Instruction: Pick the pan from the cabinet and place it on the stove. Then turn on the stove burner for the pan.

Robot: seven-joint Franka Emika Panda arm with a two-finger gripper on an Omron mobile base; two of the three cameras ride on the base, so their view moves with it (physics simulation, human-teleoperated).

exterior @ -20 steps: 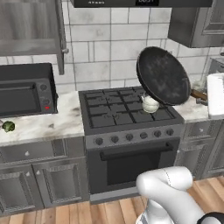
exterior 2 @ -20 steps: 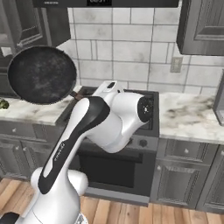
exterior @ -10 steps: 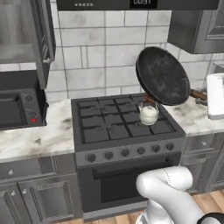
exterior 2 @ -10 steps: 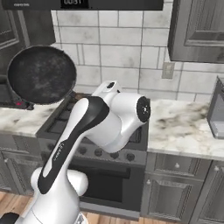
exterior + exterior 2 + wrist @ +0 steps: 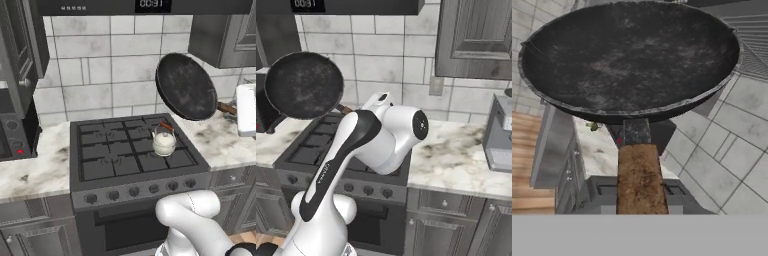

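Observation:
The round black pan [image 5: 186, 87] hangs tilted on edge above the right side of the stove [image 5: 100, 134], its speckled inside facing the base cameras. Its brown wooden handle [image 5: 640, 180] runs down toward my hand in the hand view. My gripper [image 5: 356, 111] is shut on that handle, beside the pan [image 5: 303, 85]. The front-left stove burner [image 5: 100, 162] lies bare under its grate. A row of round knobs [image 5: 132, 191] lines the stove's front. The grey cabinet [image 5: 20, 55] stands at upper left with its door swung out.
A small white kettle [image 5: 164, 141] sits on the front-right burner, below the pan. A grey appliance [image 5: 247, 110] stands on the marble counter to the right. A black countertop oven [image 5: 12, 142] is at the left edge. Another grey wall cabinet [image 5: 476, 37] hangs at upper right.
The base has driven closer and to the right, so the stove looks larger and the countertop oven has slid toward the left edge. The pan stays held up in the same grip.

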